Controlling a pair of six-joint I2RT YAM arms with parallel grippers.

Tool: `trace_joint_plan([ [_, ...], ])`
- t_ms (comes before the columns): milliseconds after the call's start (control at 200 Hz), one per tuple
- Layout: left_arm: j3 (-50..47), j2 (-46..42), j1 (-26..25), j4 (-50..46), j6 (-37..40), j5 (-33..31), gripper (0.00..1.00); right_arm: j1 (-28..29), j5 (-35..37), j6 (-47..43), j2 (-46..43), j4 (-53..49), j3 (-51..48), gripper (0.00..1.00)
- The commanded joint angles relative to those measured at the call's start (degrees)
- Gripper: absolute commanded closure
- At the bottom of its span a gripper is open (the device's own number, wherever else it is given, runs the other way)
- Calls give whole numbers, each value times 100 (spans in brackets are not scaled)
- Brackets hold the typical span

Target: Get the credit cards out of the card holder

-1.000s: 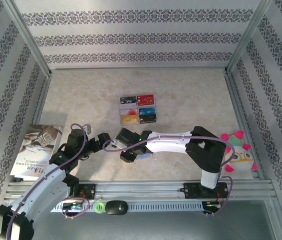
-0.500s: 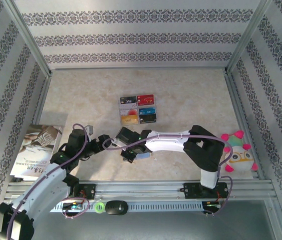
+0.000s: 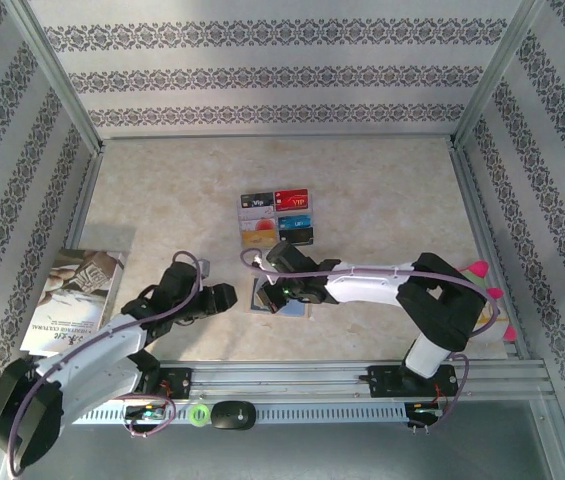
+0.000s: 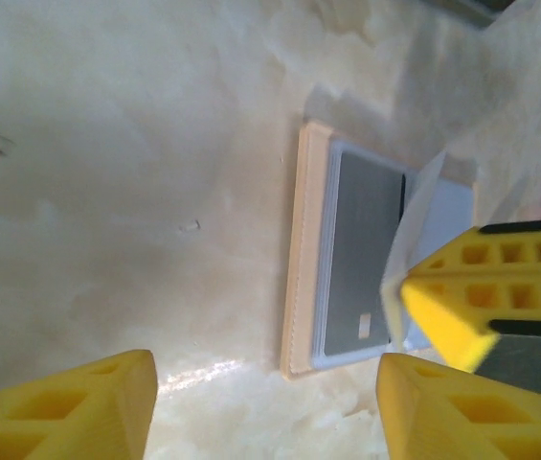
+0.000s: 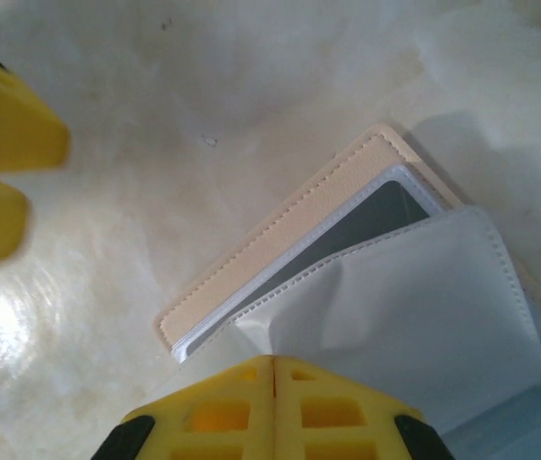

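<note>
The card holder lies open on the table, its tan edge toward my left gripper. A grey credit card sits inside a clear sleeve of the holder. My right gripper is shut on the corner of the top clear sleeve and lifts it off the grey card. Just left of the holder, my left gripper stands open and low over the table, with nothing between its fingers. In the top view the left gripper and right gripper face each other across the holder.
A grid of several colourful cards lies just beyond the holder. A printed booklet lies at the left wall. A plush toy peeks out behind the right arm's elbow. Metal frame rails edge the table.
My left gripper has moved right, close to the holder, with its jaws narrowing. The right gripper has shut on the sleeve and shifted right; its elbow now covers most of the toy.
</note>
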Motion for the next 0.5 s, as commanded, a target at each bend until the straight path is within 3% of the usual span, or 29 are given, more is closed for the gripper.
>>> trace_joint_plan([
  [0, 248, 410, -259, 493, 23, -282, 43, -103, -387, 435, -224, 594, -219, 100],
  [300, 1027, 1438, -776, 27, 275, -848, 56, -184, -564, 577, -363, 878, -472, 100],
  [495, 1169, 1957, -882, 9, 287, -851, 52, -184, -586, 608, -367, 963, -547, 100],
])
